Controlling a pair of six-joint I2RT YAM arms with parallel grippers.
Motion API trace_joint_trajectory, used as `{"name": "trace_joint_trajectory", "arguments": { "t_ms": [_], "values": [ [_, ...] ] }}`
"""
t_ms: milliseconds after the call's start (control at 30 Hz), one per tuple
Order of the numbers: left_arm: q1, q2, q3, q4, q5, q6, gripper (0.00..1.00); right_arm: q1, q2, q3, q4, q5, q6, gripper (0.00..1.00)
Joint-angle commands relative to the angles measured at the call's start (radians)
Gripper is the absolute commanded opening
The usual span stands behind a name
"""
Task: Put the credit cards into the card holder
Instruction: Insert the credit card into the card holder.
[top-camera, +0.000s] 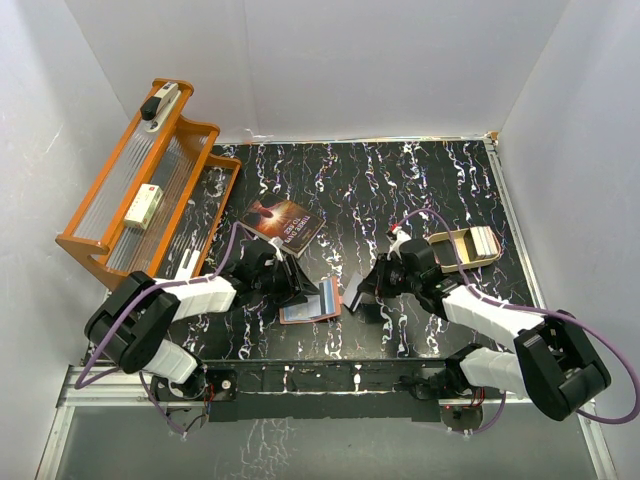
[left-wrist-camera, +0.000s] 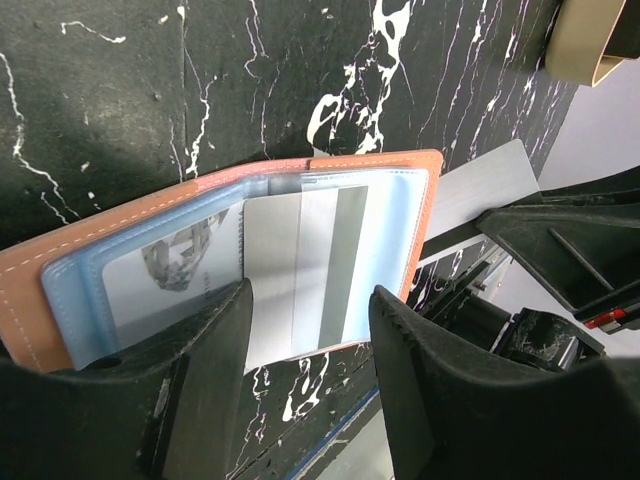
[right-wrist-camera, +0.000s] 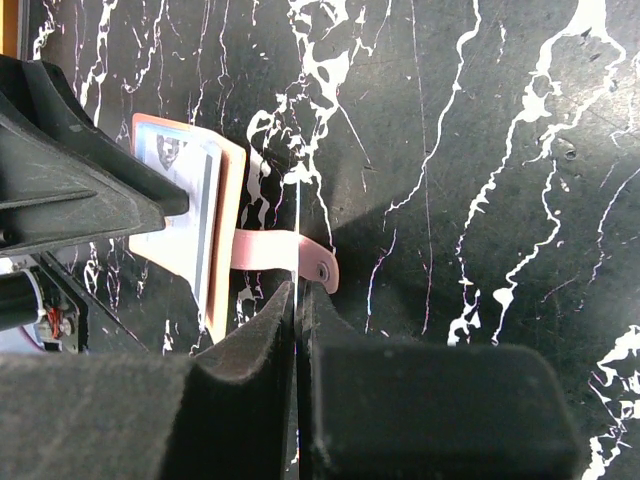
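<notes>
A pale card is pictured part-slid lengthwise into the open card holder on the table, its free end framed by the nearer, half-open, empty left tool, while a second card is pinched edge-on in the closed right tool.

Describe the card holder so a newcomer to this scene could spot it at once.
On the black white-veined table, look midway along the near edge. The card holder lies open there, just nearer than the dark paperback book. It is salmon-brown leather with clear pockets showing cards, slightly smaller than the book and flatter than the beige tin.
</notes>
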Motion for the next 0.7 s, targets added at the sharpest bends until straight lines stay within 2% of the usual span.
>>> {"name": "trace_joint_trajectory", "arguments": {
  "t_ms": [0, 167, 400, 667],
  "values": [
    [-0.011, 0.019, 0.011, 0.011, 0.012, -0.002, 0.50, 0.024, -0.021, 0.015, 0.005, 0.053, -0.012, 0.00],
    [-0.015, 0.022, -0.005, 0.099, 0.050, -0.044, 0.50, 0.029, -0.021, 0.043, -0.053, 0.091, -0.033, 0.00],
    [-0.015, -0.033, 0.008, 0.017, 0.012, -0.012, 0.50, 0.030, -0.088, 0.178, -0.272, 0.197, -0.091, 0.00],
    [-0.016, -0.062, 0.033, -0.079, -0.047, 0.027, 0.53, 0.037, -0.168, 0.165, -0.186, 0.115, -0.023, 0.00]
  ]
}}
